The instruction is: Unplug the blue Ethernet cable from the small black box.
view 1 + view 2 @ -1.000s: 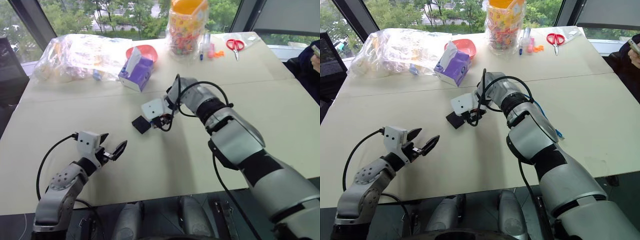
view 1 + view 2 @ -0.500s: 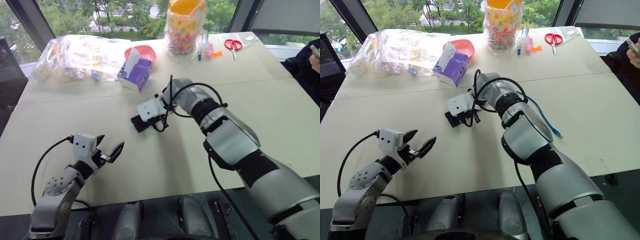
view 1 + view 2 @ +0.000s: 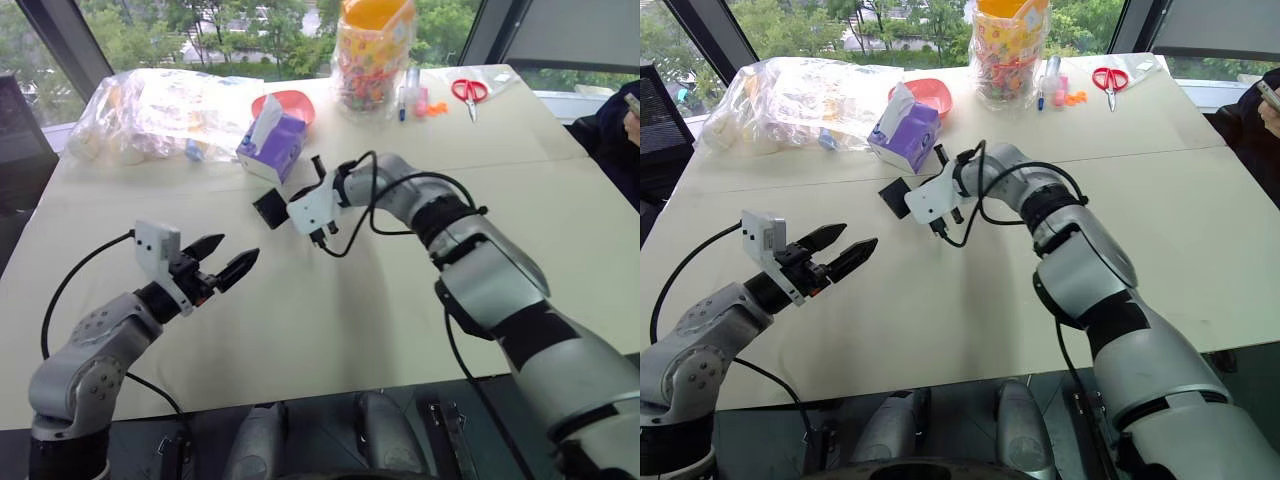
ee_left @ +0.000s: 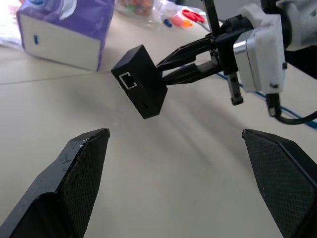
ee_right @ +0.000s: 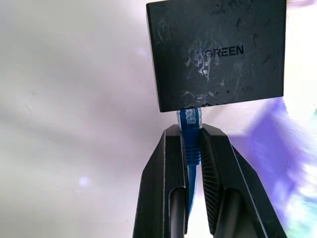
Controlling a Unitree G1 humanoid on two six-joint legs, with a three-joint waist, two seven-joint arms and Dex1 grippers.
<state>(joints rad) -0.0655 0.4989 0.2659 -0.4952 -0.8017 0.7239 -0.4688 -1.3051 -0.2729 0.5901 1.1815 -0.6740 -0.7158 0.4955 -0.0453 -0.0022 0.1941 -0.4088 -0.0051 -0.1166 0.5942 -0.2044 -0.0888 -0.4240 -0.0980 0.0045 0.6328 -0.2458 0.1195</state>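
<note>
The small black box (image 3: 270,208) hangs in the air above the table (image 3: 330,330), just in front of the tissue box. The blue Ethernet cable (image 5: 191,133) is plugged into its right face. My right gripper (image 5: 191,130) is shut on the cable's blue plug right behind the box. More of the cable (image 4: 283,110) lies on the table behind that arm. My left gripper (image 3: 228,258) is open and raised, pointing at the box from a hand's width away. In the left wrist view the box (image 4: 141,82) shows an empty port facing this gripper (image 4: 181,163).
A purple tissue box (image 3: 272,143) stands just behind the black box. Farther back are a clear plastic bag (image 3: 150,105), a red bowl (image 3: 292,102), a candy jar (image 3: 372,55) and red scissors (image 3: 468,92). A person (image 3: 622,125) sits at the right edge.
My right gripper has shut on the cable's plug and lifted the black box off the table, turning its wrist. My left gripper has risen toward the box, still open.
</note>
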